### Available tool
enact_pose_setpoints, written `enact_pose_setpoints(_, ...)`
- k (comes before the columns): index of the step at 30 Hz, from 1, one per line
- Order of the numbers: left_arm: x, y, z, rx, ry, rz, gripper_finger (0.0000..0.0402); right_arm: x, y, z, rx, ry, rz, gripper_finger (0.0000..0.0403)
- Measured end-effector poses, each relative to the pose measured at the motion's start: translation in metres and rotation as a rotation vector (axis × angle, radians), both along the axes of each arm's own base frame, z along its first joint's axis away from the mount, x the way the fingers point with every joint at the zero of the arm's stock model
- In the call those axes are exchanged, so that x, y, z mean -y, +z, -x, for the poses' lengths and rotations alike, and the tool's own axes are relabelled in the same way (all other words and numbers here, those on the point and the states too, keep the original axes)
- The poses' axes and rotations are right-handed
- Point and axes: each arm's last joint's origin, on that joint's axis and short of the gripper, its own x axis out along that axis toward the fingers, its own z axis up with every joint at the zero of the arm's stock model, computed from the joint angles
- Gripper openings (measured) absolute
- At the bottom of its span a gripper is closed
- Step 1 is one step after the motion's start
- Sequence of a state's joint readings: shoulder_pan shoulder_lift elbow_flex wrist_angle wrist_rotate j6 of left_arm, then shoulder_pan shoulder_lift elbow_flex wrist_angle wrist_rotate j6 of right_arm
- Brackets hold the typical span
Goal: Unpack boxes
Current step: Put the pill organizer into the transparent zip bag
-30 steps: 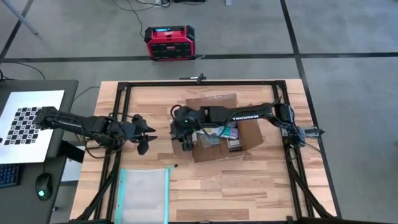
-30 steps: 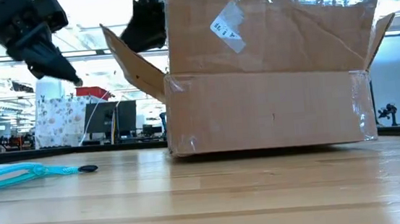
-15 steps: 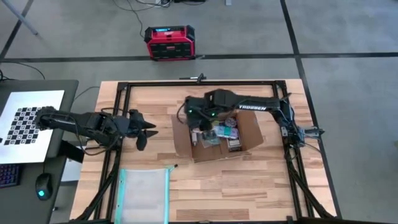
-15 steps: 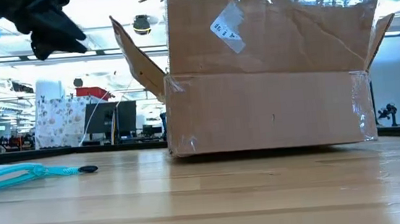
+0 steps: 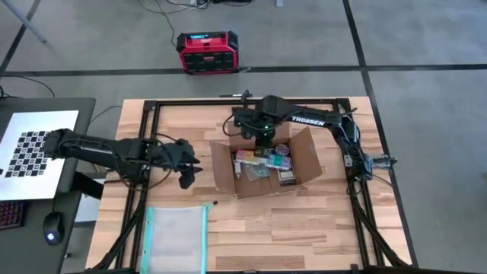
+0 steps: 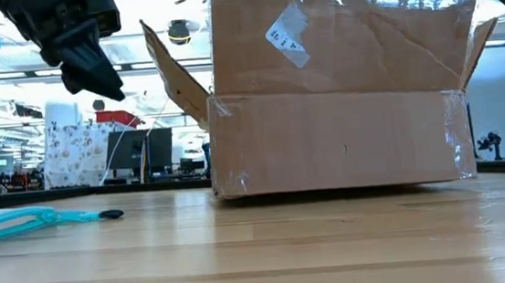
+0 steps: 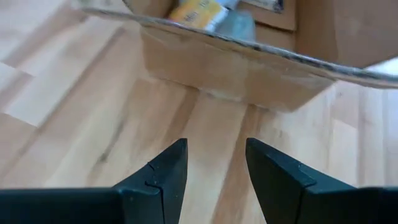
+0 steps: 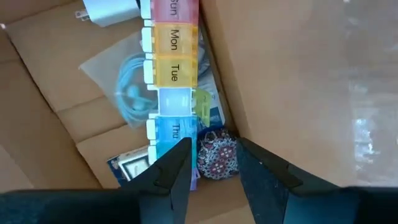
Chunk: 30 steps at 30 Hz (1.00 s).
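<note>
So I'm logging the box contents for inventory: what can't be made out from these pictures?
- Low view: the cardboard box walls hide everything inside.
- Right wrist view: the weekly pill organizer runs past the edge at one end and behind the right gripper at the other.
- High view: items in the box are too small to identify.
- Left wrist view: contents are blurred beyond the left gripper.

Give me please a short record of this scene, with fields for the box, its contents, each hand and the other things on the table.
box: brown cardboard box, flaps open, right of table centre
contents: weekday pill organiser, bagged blue cable, white charger, small patterned pouch
left hand: open, empty, above the table just left of the box
right hand: open, empty, over the box's far side
other: clear teal-edged pouch at the near edge
</note>
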State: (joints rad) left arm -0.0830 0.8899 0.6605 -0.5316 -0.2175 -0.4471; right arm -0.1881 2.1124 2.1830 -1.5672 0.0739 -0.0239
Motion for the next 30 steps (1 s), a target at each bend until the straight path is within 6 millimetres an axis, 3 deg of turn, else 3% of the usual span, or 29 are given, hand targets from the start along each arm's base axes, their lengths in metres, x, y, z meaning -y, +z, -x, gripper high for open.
enact_pose_setpoints(4,-0.003,0.006,0.006,0.046,0.060,-0.040,0.0146,0.004,0.014,0.007,0.088,0.026,0.034,0.0118)
enact_pose_setpoints(8,-0.005,0.011,0.015,0.071,0.110,-0.041,0.0146,0.005,0.034,0.041,0.288,0.032,0.090,0.0118)
enact_pose_setpoints(13,-0.006,0.015,0.024,0.089,0.137,-0.057,0.0146,0.003,0.006,0.081,0.443,-0.006,0.124,0.0118)
enact_pose_setpoints(17,-0.007,0.017,0.026,0.103,0.140,-0.076,0.0146,0.002,-0.007,0.100,0.537,-0.081,0.123,0.0118)
enact_pose_setpoints(24,-0.008,0.017,0.026,0.102,0.149,-0.082,0.0146,-0.003,-0.042,0.103,0.474,-0.083,0.096,0.0128)
enact_pose_setpoints(30,-0.010,0.017,0.026,0.104,0.178,-0.066,0.0146,-0.006,-0.067,0.098,0.479,-0.085,0.082,0.0181)
